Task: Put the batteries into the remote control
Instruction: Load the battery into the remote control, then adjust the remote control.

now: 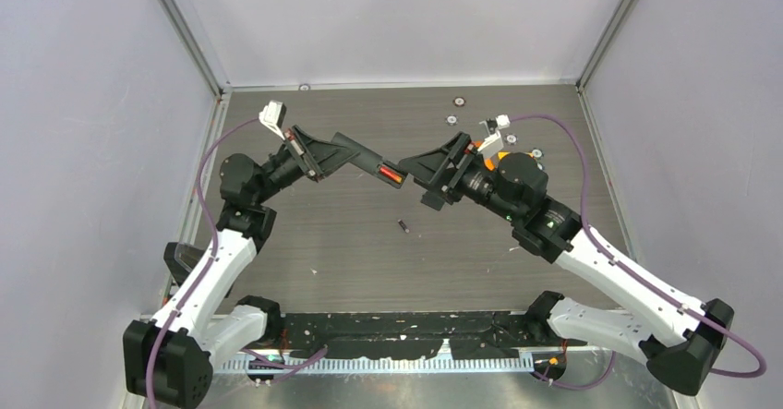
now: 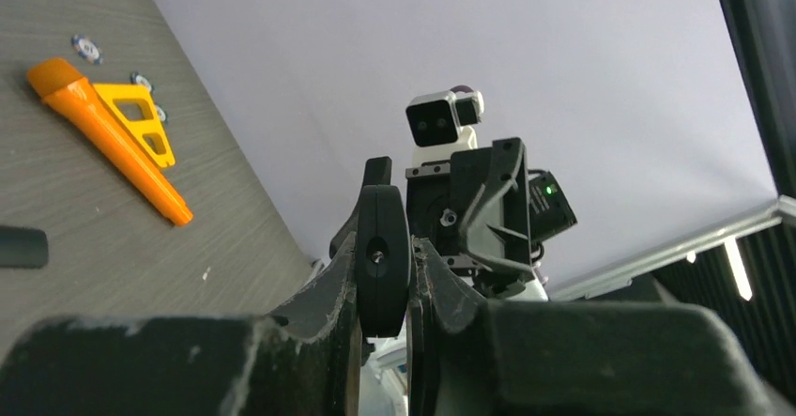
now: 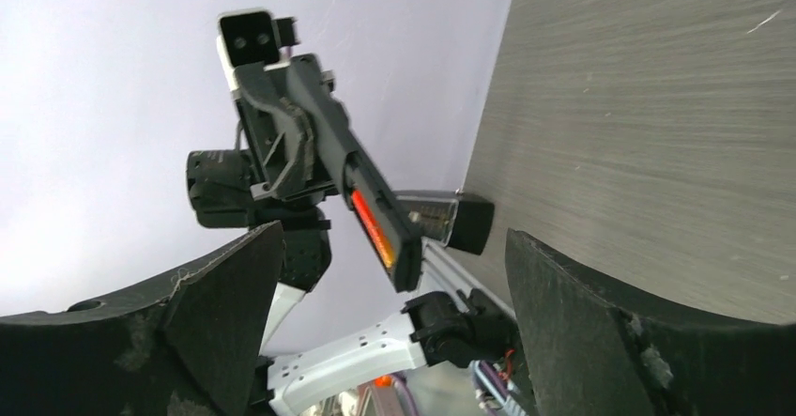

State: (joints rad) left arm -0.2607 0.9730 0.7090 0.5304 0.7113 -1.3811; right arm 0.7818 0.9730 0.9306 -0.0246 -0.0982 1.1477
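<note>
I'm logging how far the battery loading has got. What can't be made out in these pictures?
- Top view: the grey battery is too small to tell its ends apart.
- Left wrist view: the remote control sits end-on in the left claw, hiding its battery bay.
- Top view: the right arm covers most of the orange flashlight.
- Right wrist view: whether the red-orange battery is seated is unclear.

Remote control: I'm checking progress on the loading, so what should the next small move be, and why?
Probably bring the right gripper down to the grey battery lying on the table: its jaws are open and empty, while the remote control, clamped by the left gripper, shows only the red-orange battery seated.
</note>
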